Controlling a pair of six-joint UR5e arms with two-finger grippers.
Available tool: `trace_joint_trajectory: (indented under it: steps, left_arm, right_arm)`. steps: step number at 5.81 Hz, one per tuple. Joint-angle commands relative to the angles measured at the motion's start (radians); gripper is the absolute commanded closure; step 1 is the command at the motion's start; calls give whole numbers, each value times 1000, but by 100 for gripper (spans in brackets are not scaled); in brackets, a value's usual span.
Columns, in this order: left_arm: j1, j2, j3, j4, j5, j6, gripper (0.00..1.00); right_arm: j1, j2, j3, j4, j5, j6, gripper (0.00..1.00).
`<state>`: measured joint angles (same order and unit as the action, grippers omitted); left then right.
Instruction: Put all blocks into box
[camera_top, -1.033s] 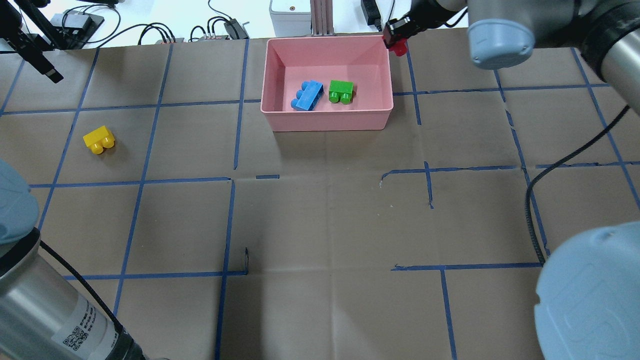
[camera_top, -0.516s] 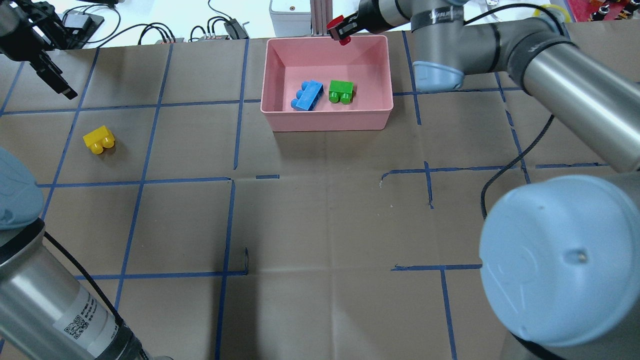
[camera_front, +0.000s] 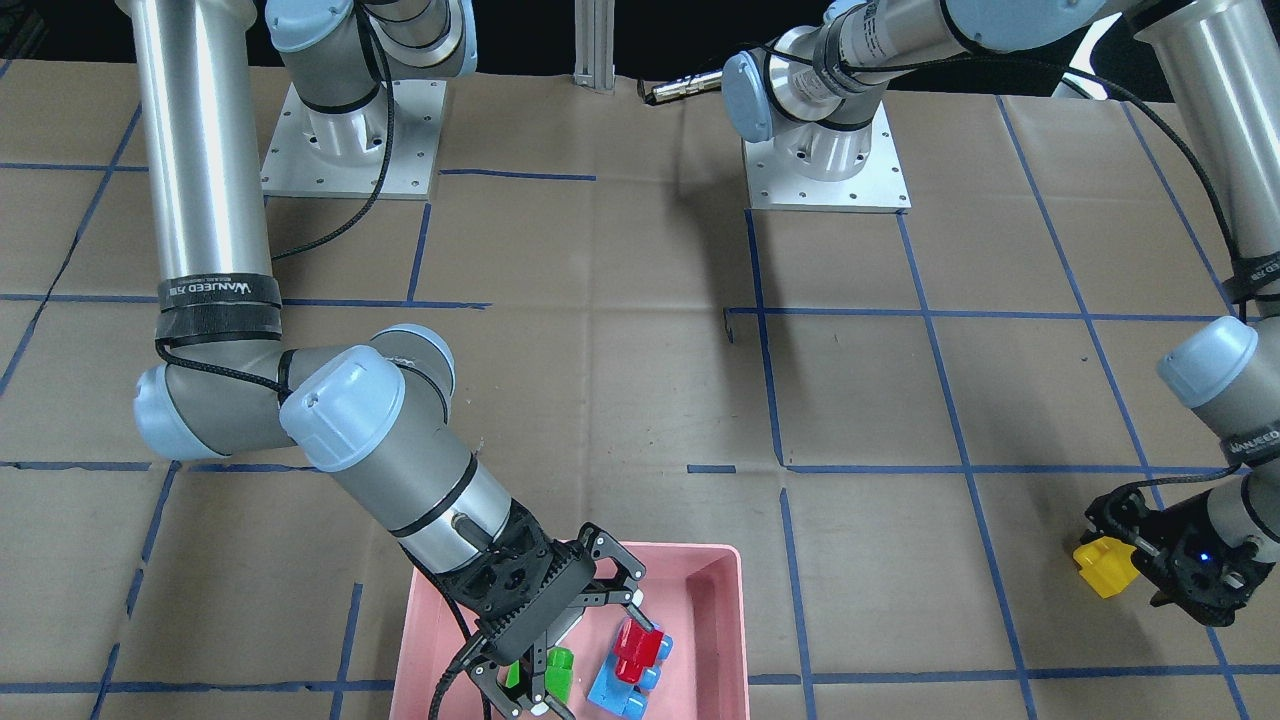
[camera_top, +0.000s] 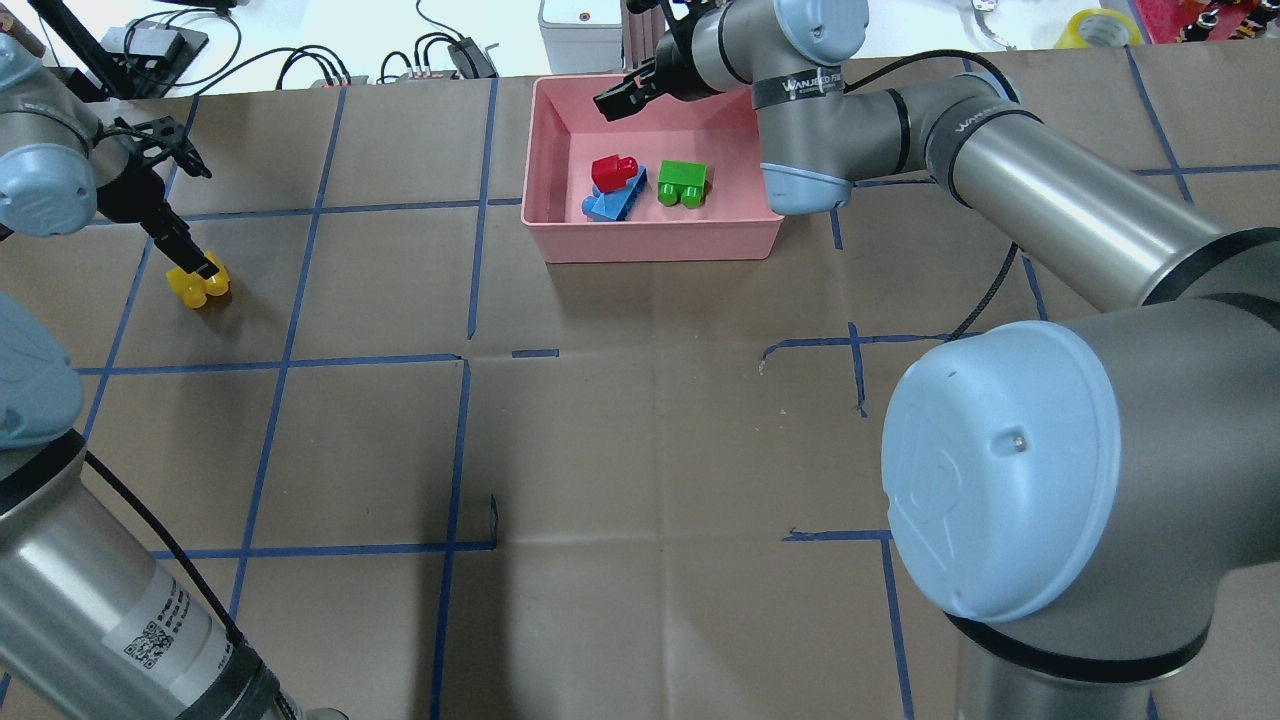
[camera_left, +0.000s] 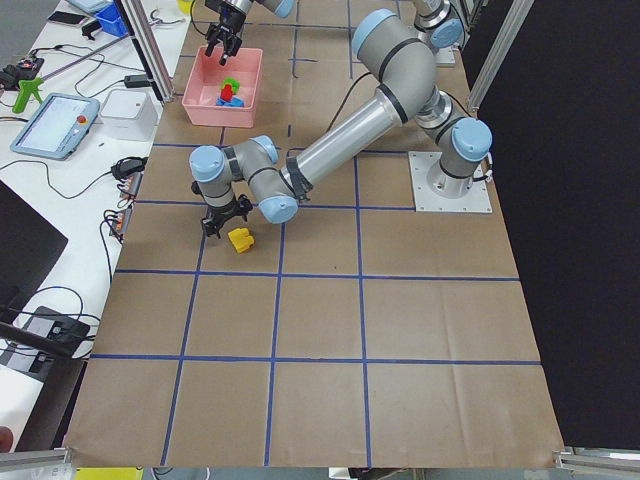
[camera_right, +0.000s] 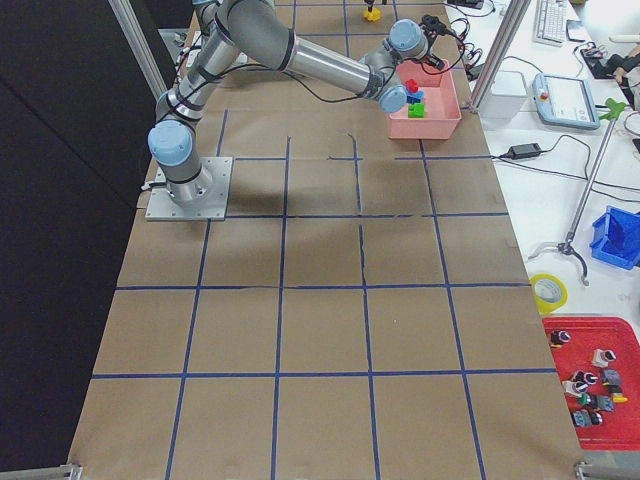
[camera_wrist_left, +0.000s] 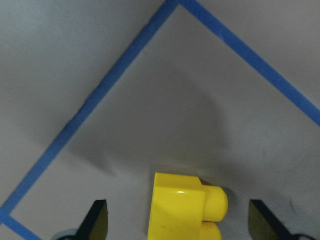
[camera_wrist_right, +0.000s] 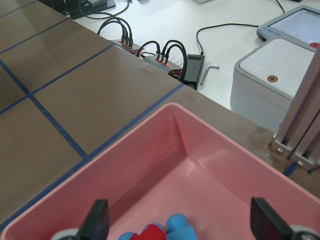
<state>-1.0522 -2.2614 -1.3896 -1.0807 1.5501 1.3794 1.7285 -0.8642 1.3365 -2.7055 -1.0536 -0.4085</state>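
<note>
The right gripper (camera_front: 580, 650) is spread wide and holds nothing. It hangs over the pink box (camera_top: 660, 242), above its far end. Inside the box, the red block (camera_top: 612, 170) sits on top of the blue block (camera_top: 604, 207). The green block (camera_top: 683, 183) lies just beside the blue one, at 3 o'clock from it. Seen from overhead, the box sits at 12 o'clock on the counter (camera_top: 650, 430).

The left gripper (camera_wrist_left: 181, 222) is spread too, down low over the counter. The yellow block (camera_wrist_left: 175, 202) lies between its two fingers, with a gap on each side. This block rests on the counter at about 9 o'clock from the box, well apart from it.
</note>
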Motion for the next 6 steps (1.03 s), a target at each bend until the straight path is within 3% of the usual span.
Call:
trace_joint_trajectory:
  steps: [1,2,4,6]
  left_arm:
    - [18,-3,-55,21,-12,15,1]
    - [18,-3,-86,68,-12,20,3]
    - [17,6,-91,87,-8,18,34]
    - [15,16,-74,87,-1,7,69]
  right_arm:
    - [-26,-104,15,338,-175,-10,0]
    - [-52,-193,15,615,-285,-39,0]
    - [-78,-380,-8,1047,-416,-24,0]
    - [-19,-583,35,1266,-418,332,0]
